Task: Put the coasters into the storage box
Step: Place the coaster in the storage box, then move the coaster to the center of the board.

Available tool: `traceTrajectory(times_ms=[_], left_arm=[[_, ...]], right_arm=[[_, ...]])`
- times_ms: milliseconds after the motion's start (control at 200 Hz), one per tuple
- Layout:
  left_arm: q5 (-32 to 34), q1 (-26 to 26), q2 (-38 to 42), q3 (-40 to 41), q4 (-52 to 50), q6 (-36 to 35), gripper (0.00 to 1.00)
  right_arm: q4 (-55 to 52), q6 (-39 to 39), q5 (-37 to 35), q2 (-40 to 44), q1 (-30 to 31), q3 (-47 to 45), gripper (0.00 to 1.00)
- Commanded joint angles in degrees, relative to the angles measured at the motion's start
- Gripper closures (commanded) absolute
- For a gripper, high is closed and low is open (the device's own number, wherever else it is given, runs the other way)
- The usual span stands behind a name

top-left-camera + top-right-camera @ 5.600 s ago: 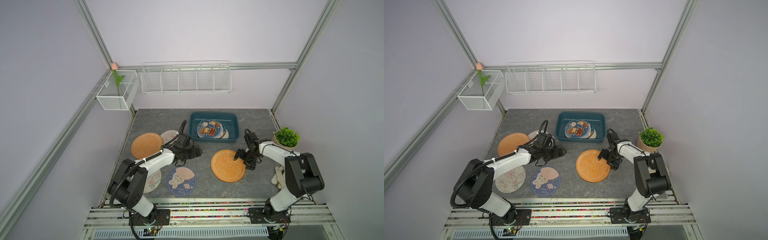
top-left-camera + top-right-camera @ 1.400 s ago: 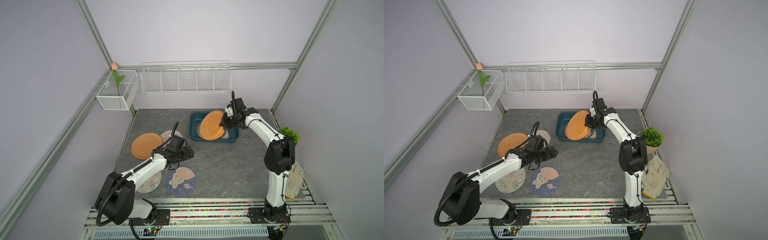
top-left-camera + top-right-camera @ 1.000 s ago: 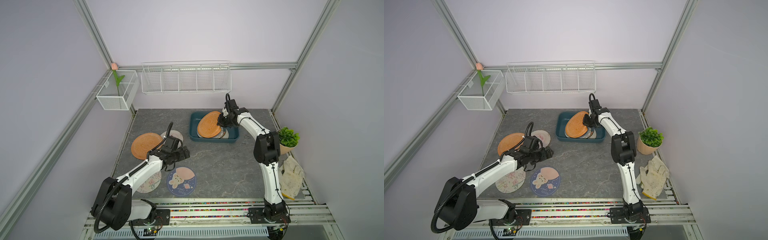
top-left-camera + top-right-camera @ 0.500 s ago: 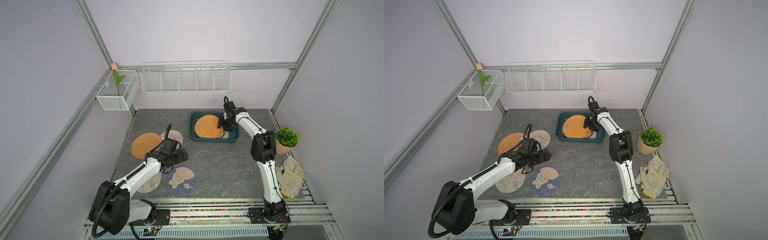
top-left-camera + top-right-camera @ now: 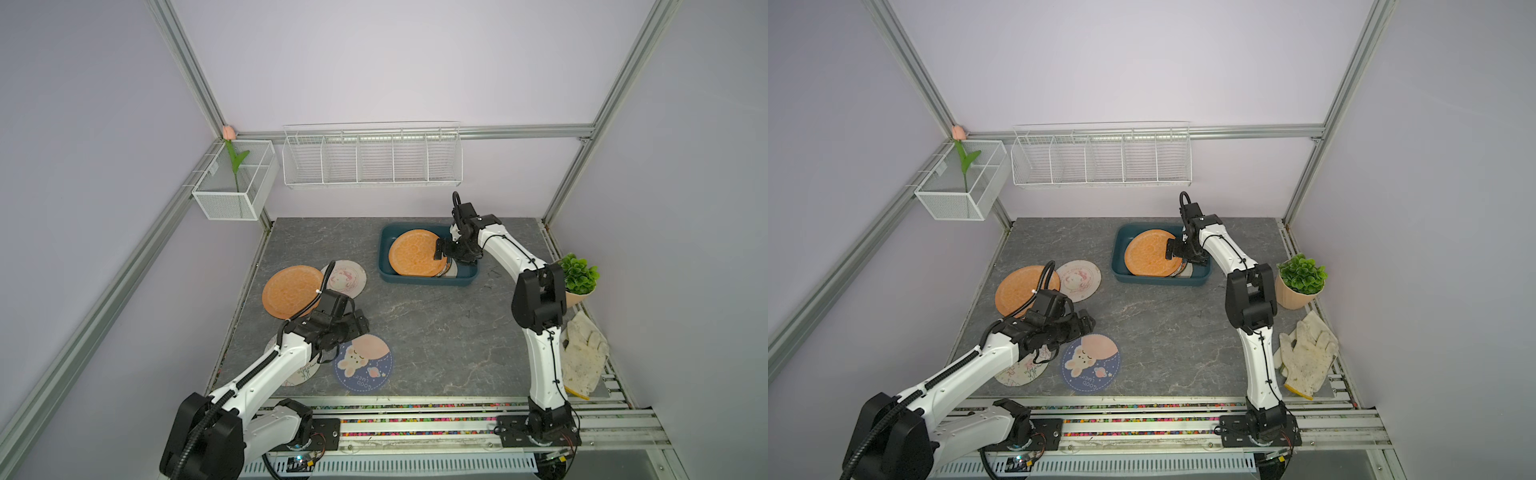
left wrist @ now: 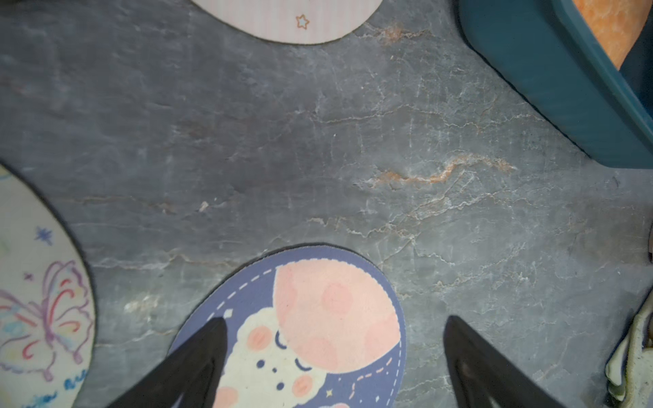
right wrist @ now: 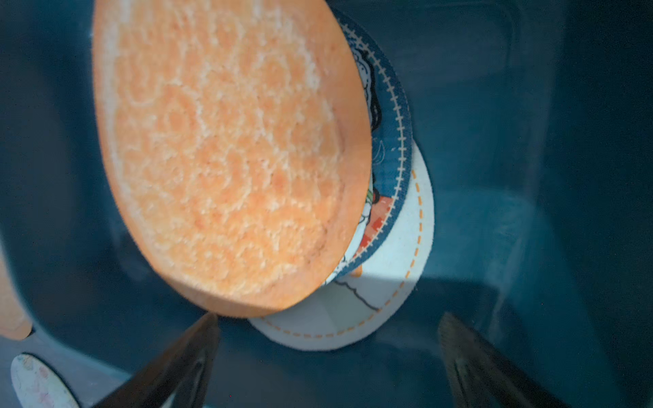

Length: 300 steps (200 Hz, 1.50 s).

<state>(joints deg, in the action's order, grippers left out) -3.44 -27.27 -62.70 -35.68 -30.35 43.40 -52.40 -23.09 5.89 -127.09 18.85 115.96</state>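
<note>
Tabletop (image 5: pixel 436 328) grey veined slate, storage box (image 5: pixel 428 280) on it; walls (image 5: pixel 395 62) lilac.

Orange coaster (image 5: pixel 415 258) moved from table into storage box (image 5: pixel 428 282), right claw (image 7: pixel 328 318) let go, jaws wide, left claw (image 6: pixel 334 319) drawn back

Blue bunny coaster (image 5: pixel 1091 363) — "GOOD LUCK", upside down.

Pale lilac matte walls (image 5: pixel 374 62) enclose the cell, framed by silver aluminium rails (image 5: pixel 415 134). A white wire rack with dividers (image 5: pixel 372 162) hangs on the back wall. Beside it, in the left corner, a white mesh basket (image 5: pixel 232 195) holds a pink artificial tulip (image 5: pixel 228 133). The dark grey stone-patterned bench (image 5: pixel 436 332) is evenly lit. A small green potted plant (image 5: pixel 577 276) and white cotton gloves (image 5: pixel 584 357) sit at its right edge.
</note>
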Motion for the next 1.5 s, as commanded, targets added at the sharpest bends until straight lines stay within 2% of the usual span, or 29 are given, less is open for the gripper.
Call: traceTrajectory(times_ms=[0,365,515,715,1000,1115,1495], left_arm=[[2.3,-0.4,3.1,2.3,-4.8,4.4,0.05],[7.4,-6.8,6.7,7.9,-8.9,15.3,0.04],[8.1,-7.1,7.2,9.5,-9.3,16.9,0.04],[5.8,-7.5,5.7,10.9,-6.1,17.6,0.04],[2.3,-10.5,0.3,10.7,0.8,18.3,0.04],[1.3,-12.2,-2.0,9.7,3.9,20.8,0.04],[-1.2,-19.2,-17.9,-1.1,11.7,19.3,0.04]], right_arm=[[2.3,2.3,2.6,6.1,0.4,-2.9,0.04],[2.6,3.8,7.4,14.8,2.4,-10.1,0.09],[2.7,4.1,8.2,16.6,3.6,-12.1,0.09],[2.7,4.1,9.2,18.3,4.6,-14.4,0.1],[3.5,3.8,9.4,20.3,4.9,-17.8,0.1],[3.6,3.6,9.4,21.0,4.8,-18.6,0.11],[5.1,2.8,9.3,25.3,4.9,-25.9,0.11]])
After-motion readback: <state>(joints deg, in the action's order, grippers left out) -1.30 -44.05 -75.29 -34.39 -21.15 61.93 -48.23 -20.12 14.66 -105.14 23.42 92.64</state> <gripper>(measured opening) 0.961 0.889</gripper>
